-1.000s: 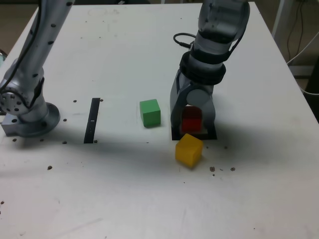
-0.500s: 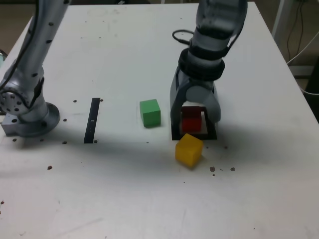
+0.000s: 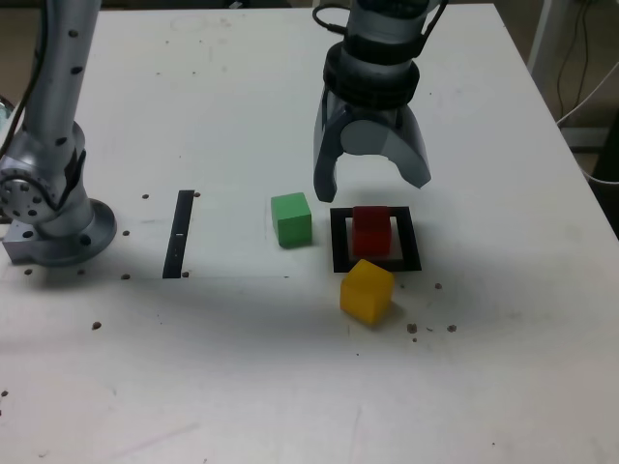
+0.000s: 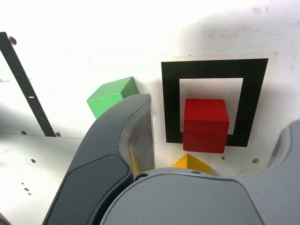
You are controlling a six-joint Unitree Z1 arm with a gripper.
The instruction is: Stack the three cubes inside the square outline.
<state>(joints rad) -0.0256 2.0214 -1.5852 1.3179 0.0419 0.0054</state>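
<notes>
Where the yellow cube (image 3: 367, 292) sat nearest, just before the square outline (image 3: 340, 244), the red cube (image 3: 371, 232) rested inside; the green cube (image 3: 292, 220) stood to the exterior view's left; beyond, the gripper (image 3: 372, 191) hung wide open.

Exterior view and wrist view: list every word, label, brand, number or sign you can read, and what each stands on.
No readable text in either view.
The black straight strip bears a small pale mark, too small to read.
The matte red cube, green cube, orange-yellow cube and black square outline show no lettering.
</notes>
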